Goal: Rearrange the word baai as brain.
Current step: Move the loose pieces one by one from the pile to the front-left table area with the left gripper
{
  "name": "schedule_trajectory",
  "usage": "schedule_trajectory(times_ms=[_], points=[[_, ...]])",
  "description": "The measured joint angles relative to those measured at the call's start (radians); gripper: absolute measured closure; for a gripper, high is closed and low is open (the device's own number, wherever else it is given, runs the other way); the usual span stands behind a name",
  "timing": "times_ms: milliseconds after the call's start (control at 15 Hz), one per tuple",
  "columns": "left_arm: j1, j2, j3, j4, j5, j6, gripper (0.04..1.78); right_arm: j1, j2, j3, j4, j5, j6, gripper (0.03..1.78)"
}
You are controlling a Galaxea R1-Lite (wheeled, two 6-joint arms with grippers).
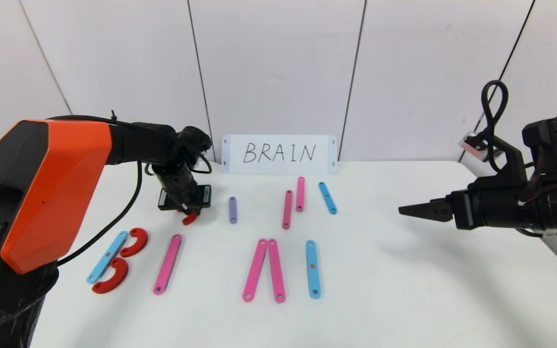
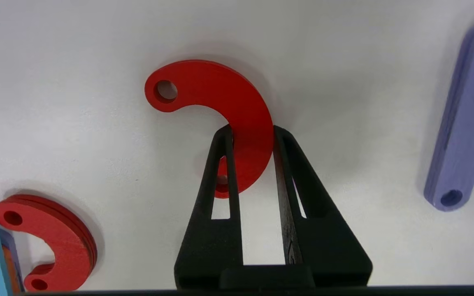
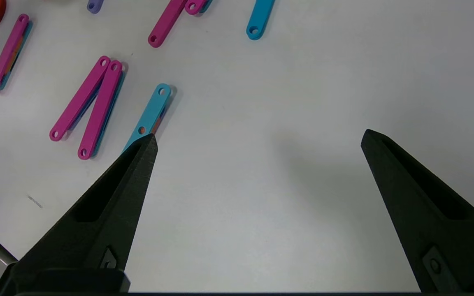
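The left pincer grips a red half-ring curve low over the white counter, between the long pink strip and the short purple strip, while the right pincer hovers spread wide at the counter's right side.

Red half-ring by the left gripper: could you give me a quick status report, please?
Left gripper shut on red half-ring, beside purple strip. Right gripper open, idle over bare table. B built; pink strip awaits its curve. Path unobstructed.
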Motion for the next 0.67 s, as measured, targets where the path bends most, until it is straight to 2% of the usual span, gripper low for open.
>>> schedule_trajectory(times_ms=[333,667], points=[[-0.016,-0.044,0.032,0.030,-0.090,0.136,1.53,0.000,0.003,0.000,0.000,-0.001,0.000,0.08],[-0.038,-0.127,0.179,0.028,-0.119,0.220,1.53,0.000,0.003,0.000,0.000,-0.001,0.001,0.08]])
